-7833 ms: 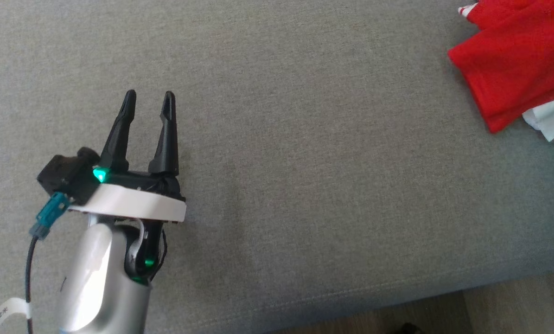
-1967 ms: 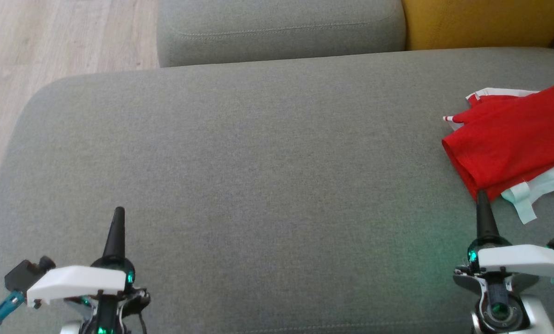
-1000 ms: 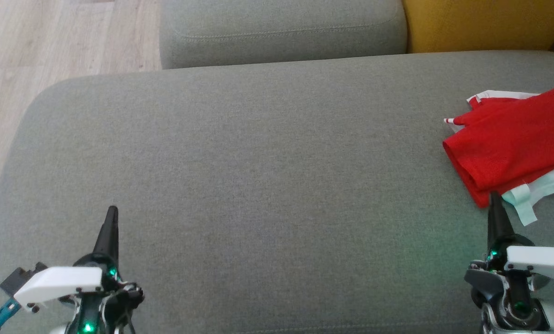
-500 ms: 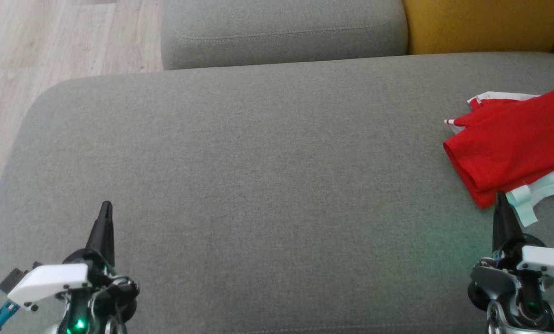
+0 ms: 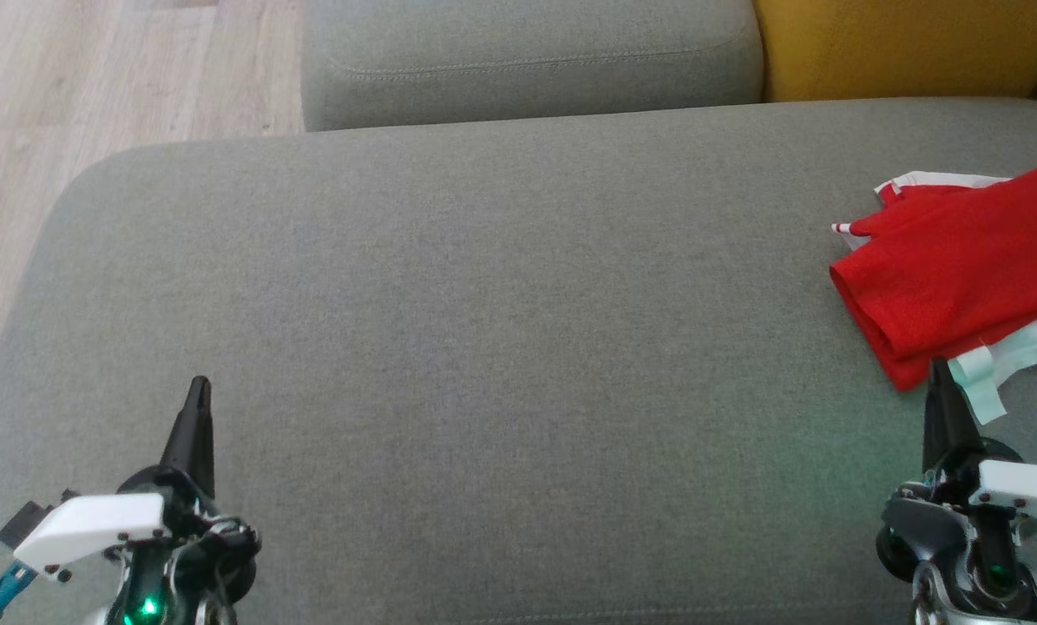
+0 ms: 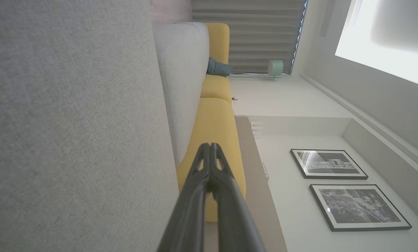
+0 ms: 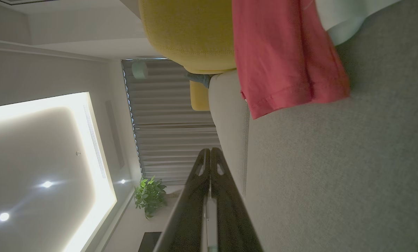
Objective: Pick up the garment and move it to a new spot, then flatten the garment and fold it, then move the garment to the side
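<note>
The garment [image 5: 961, 269], red shorts folded into a compact bundle with white lining sticking out at its near edge, lies at the far right of the grey sofa seat [image 5: 483, 304]. In the right wrist view the garment [image 7: 282, 59] hangs across the top, apart from the fingers. My right gripper [image 5: 939, 369] is shut and empty, its tip just short of the garment's near corner; its own view shows the right gripper [image 7: 210, 151] with fingers pressed together. My left gripper [image 5: 199, 384] is shut and empty at the lower left, far from the garment, seen also as the left gripper [image 6: 209, 146] in its wrist view.
A grey back cushion [image 5: 527, 61] and a yellow cushion [image 5: 900, 43] border the seat's far side. Wooden floor [image 5: 93, 78] lies beyond the seat's left end. The seat's front edge runs along the bottom of the head view.
Over the last second both arms drew slightly lower in the head view; the last half second shows almost no motion. The garment has stayed put.
</note>
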Robot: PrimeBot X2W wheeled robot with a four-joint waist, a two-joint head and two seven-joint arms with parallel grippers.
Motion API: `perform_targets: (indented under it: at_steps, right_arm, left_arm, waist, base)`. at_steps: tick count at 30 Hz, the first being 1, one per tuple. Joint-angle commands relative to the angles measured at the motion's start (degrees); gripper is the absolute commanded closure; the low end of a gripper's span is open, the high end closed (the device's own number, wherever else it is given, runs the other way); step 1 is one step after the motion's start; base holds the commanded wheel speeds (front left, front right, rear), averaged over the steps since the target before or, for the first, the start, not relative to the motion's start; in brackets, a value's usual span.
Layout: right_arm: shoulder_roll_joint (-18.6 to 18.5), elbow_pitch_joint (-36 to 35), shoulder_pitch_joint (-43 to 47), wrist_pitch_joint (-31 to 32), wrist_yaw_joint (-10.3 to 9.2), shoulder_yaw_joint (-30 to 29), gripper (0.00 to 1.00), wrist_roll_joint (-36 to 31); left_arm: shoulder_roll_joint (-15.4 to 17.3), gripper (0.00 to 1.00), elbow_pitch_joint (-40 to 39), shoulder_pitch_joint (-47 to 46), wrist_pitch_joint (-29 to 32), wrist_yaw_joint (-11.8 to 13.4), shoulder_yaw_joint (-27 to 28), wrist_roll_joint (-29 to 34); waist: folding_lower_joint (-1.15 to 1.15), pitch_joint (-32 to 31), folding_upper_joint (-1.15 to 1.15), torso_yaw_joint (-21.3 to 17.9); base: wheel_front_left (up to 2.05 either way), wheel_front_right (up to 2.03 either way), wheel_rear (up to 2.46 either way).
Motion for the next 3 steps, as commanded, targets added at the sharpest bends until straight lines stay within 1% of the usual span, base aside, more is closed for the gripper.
perform_targets:
  at_steps: [1,3]
  right_arm:
    - [-0.78,-2.22,-1.98,0.43,-0.04,0.97,1.00,0.06]
    - [-0.76,-2.22,-1.99,0.45,-0.04,0.94,1.00,0.03]
  left_arm:
    - [0.92,1.00,-1.51,-3.15,0.15,-0.41,2.41,-0.01]
    - [0.90,1.00,-1.51,-3.15,0.17,-0.41,2.44,0.01]
  waist:
    - [0.00,0.00,0.00,0.00]
    - [0.00,0.00,0.00,0.00]
  base:
    - [0.00,0.00,0.00]
    - [0.00,0.00,0.00]
